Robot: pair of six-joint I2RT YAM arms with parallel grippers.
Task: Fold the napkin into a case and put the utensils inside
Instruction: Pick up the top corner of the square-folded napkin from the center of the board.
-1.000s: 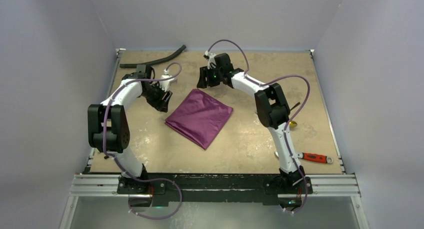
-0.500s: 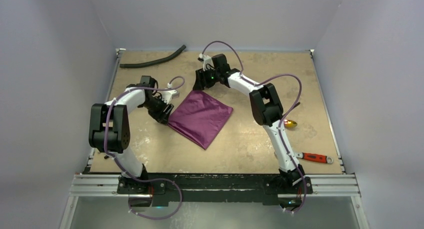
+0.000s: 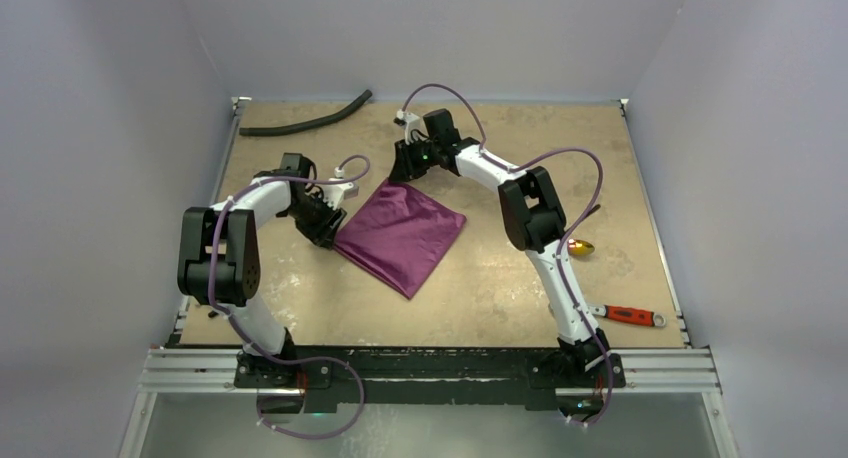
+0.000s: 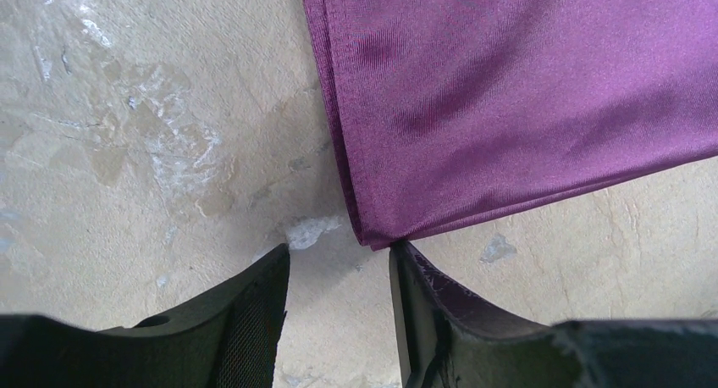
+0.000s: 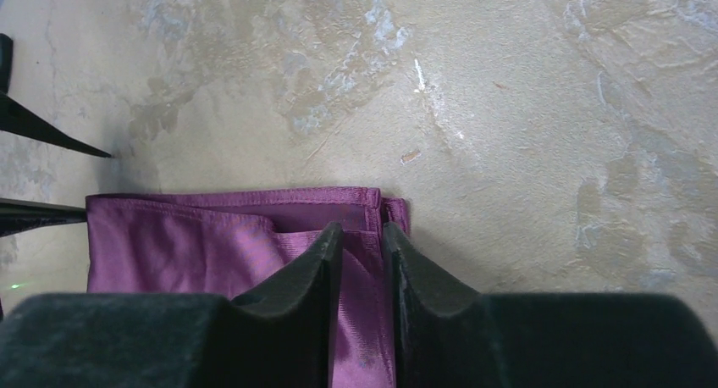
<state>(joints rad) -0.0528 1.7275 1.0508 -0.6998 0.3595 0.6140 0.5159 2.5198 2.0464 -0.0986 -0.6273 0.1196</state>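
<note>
- The left gripper (image 4: 337, 274) stands released, its jaws parted with bare table (image 4: 127, 151) showing in the gap
- In the left wrist view the napkin (image 4: 525, 91) brings one pointed corner down to the tip of the finger at 3 o'clock; it touches or nearly touches that tip, and the rest of the cloth spreads away toward 12 and 2 o'clock
- The right gripper (image 5: 362, 235) has its jaws drawn close, with only a narrow slit between them
- Purple cloth shows through that slit; whether it is pinched or only lies beneath, I cannot tell
- In the right wrist view the napkin's layered corner sits just past the fingertips at 12 o'clock, and the cloth runs off toward 9 o'clock
- From above, the napkin lies flat at mid-table, folded and set as a diamond: the left gripper at its 9 o'clock corner, the right gripper at its 12 o'clock corner
- The spoon's (image 3: 581, 247) gold bowl lies at 3 o'clock of the napkin, beyond the right arm
- A red-handled tool (image 3: 630, 316) lies at 4 o'clock, and a black hose (image 3: 305, 118) at 11 o'clock
</note>
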